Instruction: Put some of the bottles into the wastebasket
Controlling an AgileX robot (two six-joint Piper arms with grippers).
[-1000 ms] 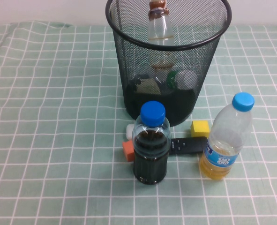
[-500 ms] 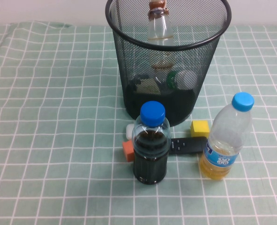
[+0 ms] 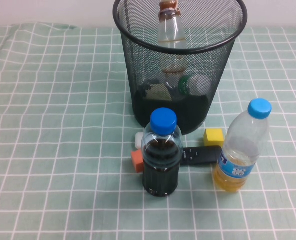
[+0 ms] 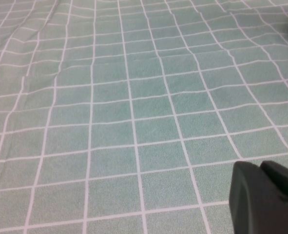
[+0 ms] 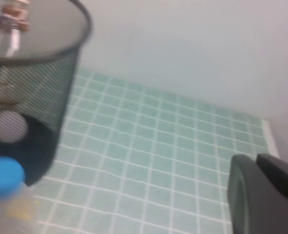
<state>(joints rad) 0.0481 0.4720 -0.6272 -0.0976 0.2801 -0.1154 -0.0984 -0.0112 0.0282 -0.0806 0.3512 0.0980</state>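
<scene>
Nothing has moved since the earlier frames: every object on the surface sits where it did a second ago, and no arm has entered the high view.

Wastebasket (image 3: 180, 75), black wire mesh, stands at the far middle of the green checked surface (image 3: 52, 125). Both task bottles are already inside it. The smaller bottle with the brown neck band (image 3: 170, 25) stands upright against the far wall, its cap reaching the rim. The squarish bottle with white cap and green neck label (image 3: 194, 84) lies on its side at the bottom, seen through the mesh.

Outside, near side of the bin: dark-liquid bottle (image 3: 161, 155), yellow-orange bottle (image 3: 240, 147), black remote (image 3: 200, 155) between them, plus orange block (image 3: 136, 161), yellow block (image 3: 214, 136) and a small white piece (image 3: 138, 137).

Left tool (image 4: 265, 200) hangs low over bare cloth, well apart from everything; only a dark edge shows, so I cannot tell whether it is apart or together. Right tool (image 5: 263, 195) sits off to the right of the bin, raised; same, cannot tell.

Handling judgement: both binned bottles look empty, so light, thin-walled, slick and easily crushed. Best taken across the body below the shoulder. Task reads as done.
</scene>
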